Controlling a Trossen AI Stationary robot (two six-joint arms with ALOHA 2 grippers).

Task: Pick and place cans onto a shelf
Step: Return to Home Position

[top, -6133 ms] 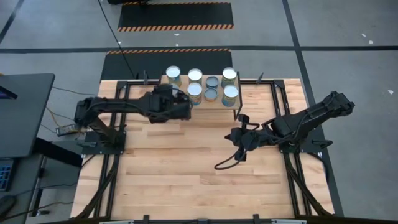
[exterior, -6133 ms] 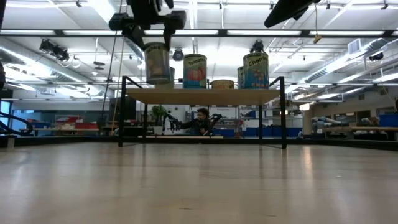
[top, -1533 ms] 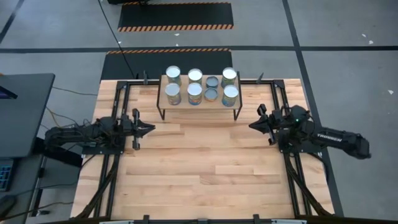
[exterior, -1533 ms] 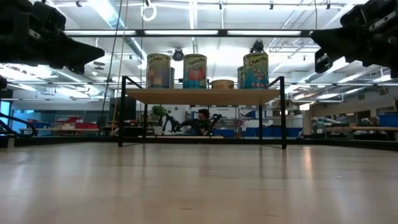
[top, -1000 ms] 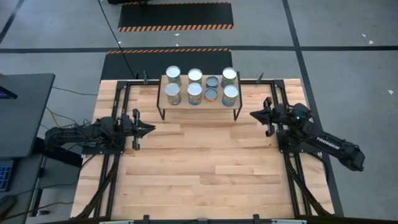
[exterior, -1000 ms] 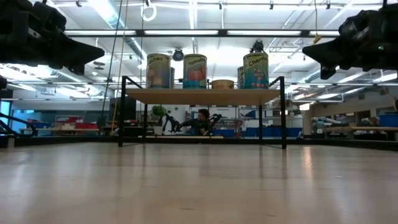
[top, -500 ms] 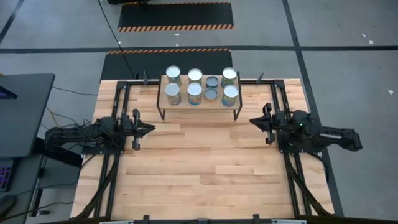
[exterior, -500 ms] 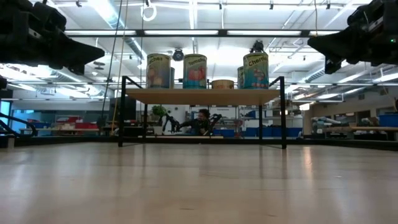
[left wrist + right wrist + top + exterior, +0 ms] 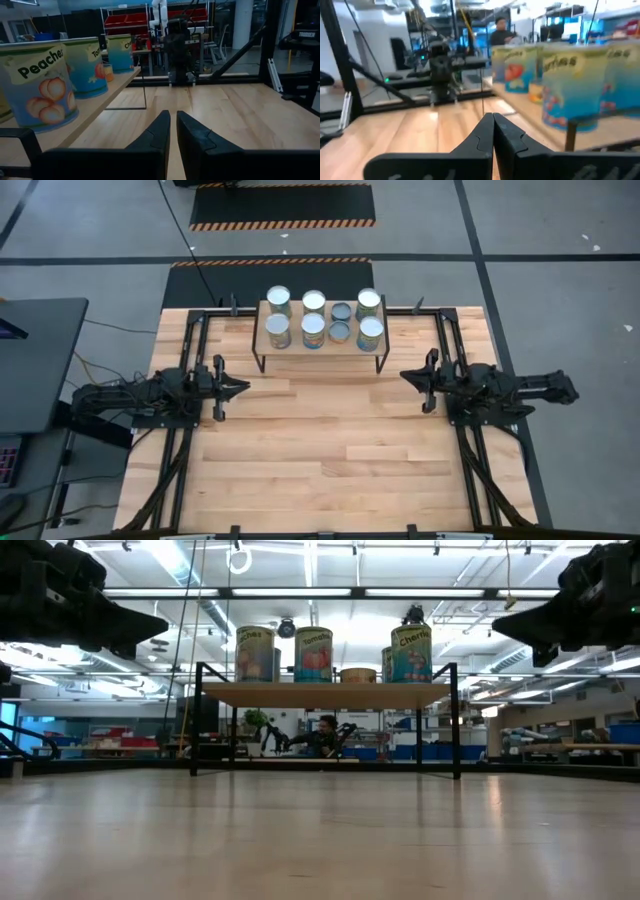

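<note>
Toward the upper middle of the high view, the shelf (image 9: 296,317) stands at the far edge of the tabletop (image 9: 320,450): a pale, smooth wood board on thin black wire legs. All eight cans sit on it in two rows. Six silver-topped cans (image 9: 313,330) have bright round lids. Two smaller blue-grey-topped cans (image 9: 340,330) are duller and stand one behind the other, right of centre. From table height, the taller cans show glossy printed paper labels with fruit pictures. A peach-labelled can (image 9: 37,85) fills the near end of the shelf in the left wrist view.

At middle left of the high view, the left gripper (image 9: 243,387) hangs well above the planks, its dark, angular fingers drawn together to a thin slit and holding nothing. At middle right, the right gripper (image 9: 404,376) mirrors it, with its fingers pressed together and empty. Both point inward, well apart from the shelf.

The tabletop is made of light, varnished wood strips, framed by black metal rails (image 9: 185,355). A dark desk (image 9: 35,360) shows at the left edge, and black mats with orange stripes (image 9: 280,205) lie on the grey floor at the top. Under the shelf board, the low view shows a person (image 9: 322,730) seated far back in the room.
</note>
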